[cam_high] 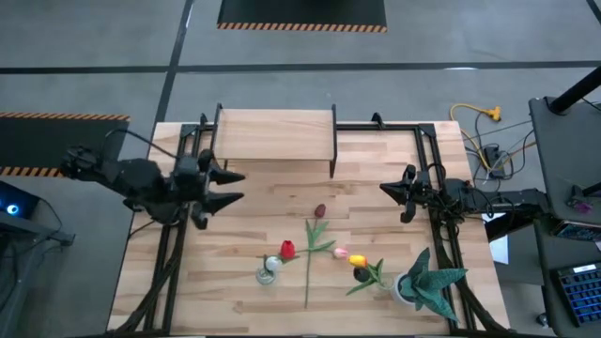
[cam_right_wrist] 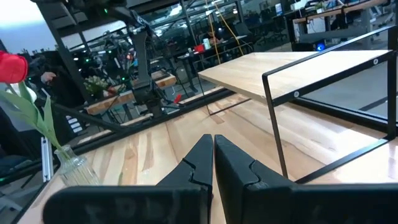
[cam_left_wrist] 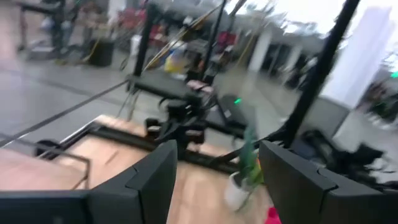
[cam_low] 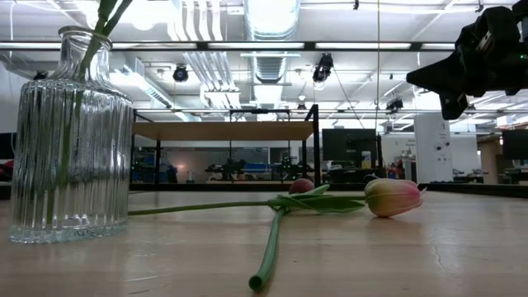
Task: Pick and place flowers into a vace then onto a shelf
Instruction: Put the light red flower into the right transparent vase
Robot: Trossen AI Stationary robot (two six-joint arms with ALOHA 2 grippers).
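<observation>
A ribbed clear glass vase (cam_low: 70, 140) stands near the table's near edge and holds a red tulip (cam_high: 286, 249) by its stem. A maroon tulip (cam_high: 319, 211) lies flat on the table with its long green stem (cam_low: 272, 247). A pink tulip lies beside it, and an orange-yellow (cam_high: 362, 274) one is held up off the table near a white pot. The shelf (cam_high: 275, 131) stands at the far edge. My left gripper (cam_high: 230, 188) hovers open at the table's left, above the wood. My right gripper (cam_high: 390, 188) hovers shut at the right, pointing toward the left; its shut fingers (cam_right_wrist: 213, 146) show in the right wrist view.
A spiky green plant in a white pot (cam_high: 423, 282) stands at the near right corner. Black frame rails (cam_high: 441, 216) run along both sides of the table. Bare wood (cam_high: 282, 188) lies between the two grippers and before the shelf.
</observation>
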